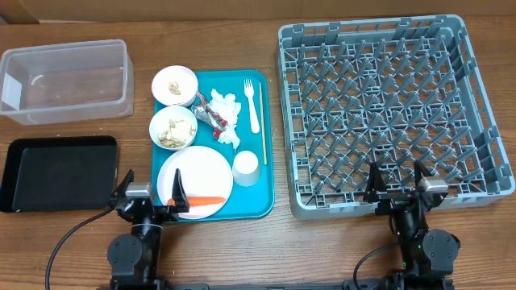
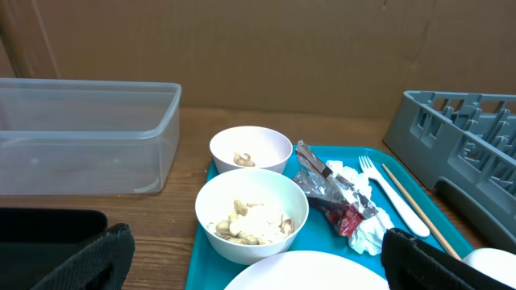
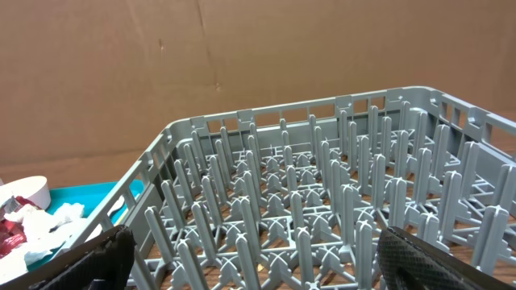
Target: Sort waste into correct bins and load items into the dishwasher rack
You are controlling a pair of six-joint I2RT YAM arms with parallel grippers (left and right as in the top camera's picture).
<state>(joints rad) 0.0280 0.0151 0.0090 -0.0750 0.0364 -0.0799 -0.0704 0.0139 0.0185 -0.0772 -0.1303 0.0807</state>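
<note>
On the right of the table, the large grey latticed plastic dishwasher rack (image 1: 371,26) stands empty and stiff. Left of it the teal serving tray (image 1: 262,201) carries everything. The clear rectangular plastic tub (image 1: 64,50) at far left and the shallow black tray (image 1: 56,173) at near left hold nothing. The white round plate (image 1: 197,173), probably light and slick, wants a pinch on its rim. The two small white bowls (image 1: 172,127) hold rice-like scraps. The orange carrot (image 1: 208,199) lies on the plate's near edge, firm and likely to roll. The left gripper (image 1: 151,187) and right gripper (image 1: 397,184) gape wide, holding nothing.
</note>
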